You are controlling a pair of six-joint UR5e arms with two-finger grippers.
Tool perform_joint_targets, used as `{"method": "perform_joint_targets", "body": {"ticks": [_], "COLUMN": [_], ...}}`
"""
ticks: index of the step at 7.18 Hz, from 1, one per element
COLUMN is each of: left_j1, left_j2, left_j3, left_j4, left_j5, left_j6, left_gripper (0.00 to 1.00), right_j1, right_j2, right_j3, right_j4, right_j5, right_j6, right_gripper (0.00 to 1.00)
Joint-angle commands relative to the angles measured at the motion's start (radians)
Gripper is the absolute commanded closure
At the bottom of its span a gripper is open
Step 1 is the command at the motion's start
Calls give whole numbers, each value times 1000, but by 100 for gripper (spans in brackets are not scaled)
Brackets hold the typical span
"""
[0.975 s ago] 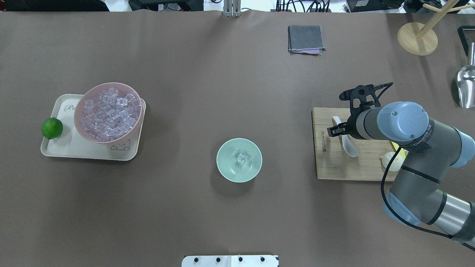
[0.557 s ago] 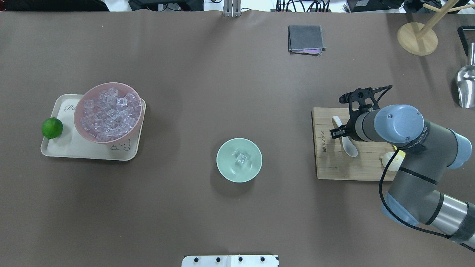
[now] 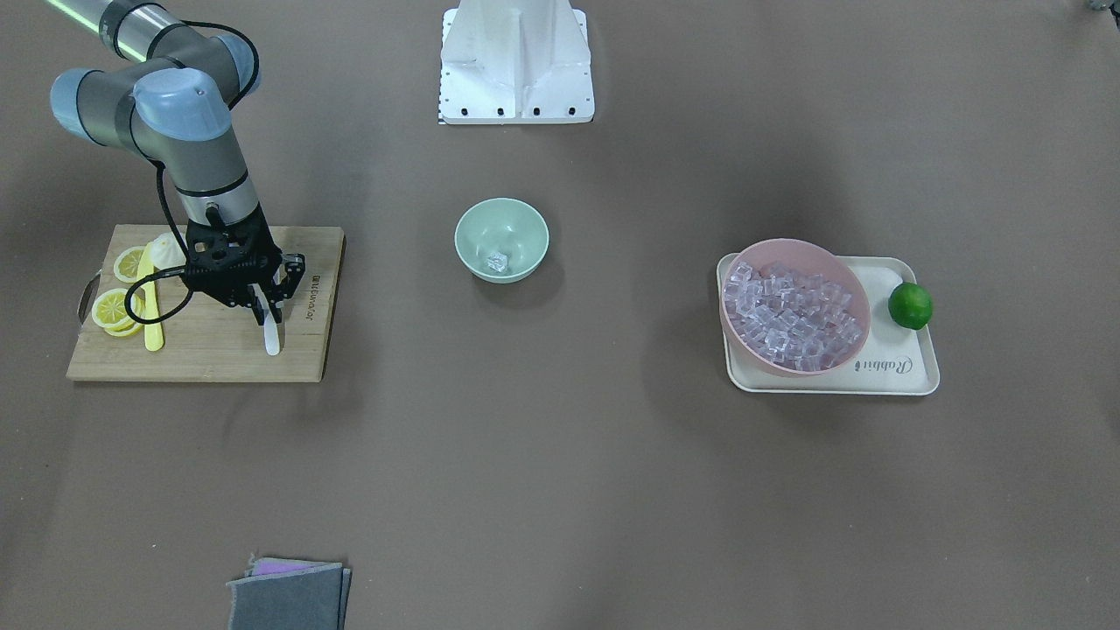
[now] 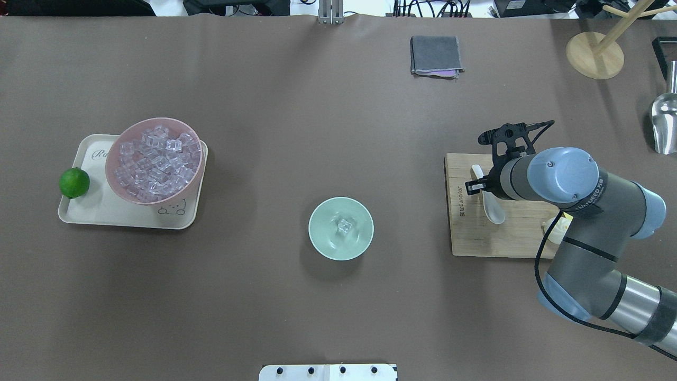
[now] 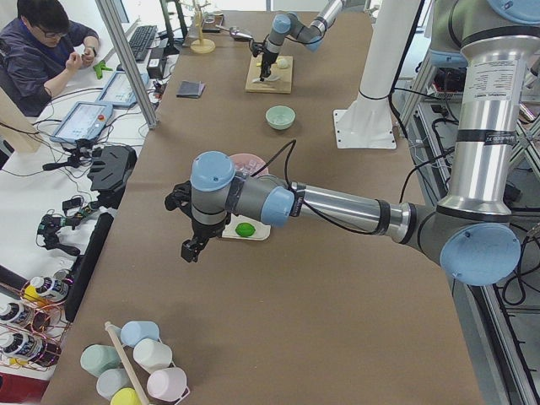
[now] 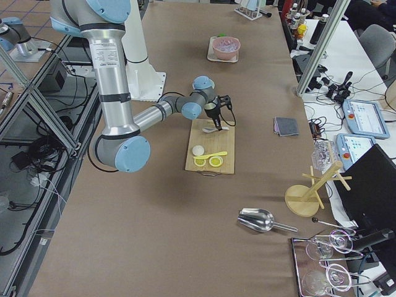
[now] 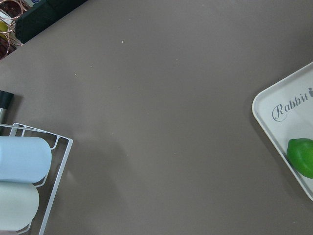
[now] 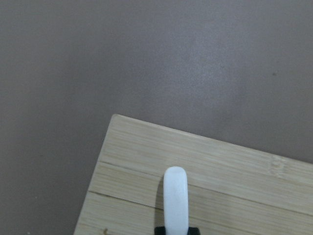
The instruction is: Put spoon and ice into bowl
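Observation:
The white spoon point(image 4: 494, 210) is at the wooden cutting board point(image 4: 476, 238) on the right. My right gripper point(image 4: 482, 186) is shut on the spoon's handle; the scoop sticks out on one side and the handle tip on the other. The spoon also shows in the front view point(image 3: 272, 339) and in the right wrist view point(image 8: 175, 196). The mint-green bowl point(image 4: 317, 219) stands mid-table with one clear ice cube point(image 4: 344, 225) inside. My left gripper point(image 5: 191, 250) hovers off to the left, beyond the tray; it is wide open.
A pink bowl point(image 4: 109, 169) heaped with ice cubes stands on a cream tray point(image 4: 90, 211) with a lime point(image 4: 74, 182). Lemon slices point(image 3: 114, 308) and a yellow knife point(image 3: 150, 306) lie on the board. A grey cloth point(image 4: 436, 55), a wooden stand point(image 4: 595, 55) and a metal scoop point(image 4: 665, 124) lie far back.
My right arm has shifted a little to the left, and the spoon's scoop has moved slightly left with the gripper. The bowl and ice have not moved.

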Motion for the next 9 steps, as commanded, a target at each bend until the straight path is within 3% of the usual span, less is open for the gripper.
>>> {"method": "perform_joint_targets", "body": {"ticks": [1, 3, 5, 9], "left_j1": [1, 1, 1, 1], "left_j2": [-1, -1, 0, -1], "left_j3": [1, 2, 2, 2], "left_j4": [0, 0, -2, -2], "left_j5": [0, 0, 0, 0], "left_j6": [-3, -3, -3, -3], "left_gripper": [2, 2, 2, 2], "right_j1": [-1, -10, -52, -275], "right_j2": [12, 74, 233, 463], "right_j3": [47, 66, 76, 49], "right_j4": [-8, -19, -205, -491], "right_j5": [5, 8, -6, -286], "right_j6": [26, 140, 444, 860], "right_gripper": [100, 100, 100, 100]}}
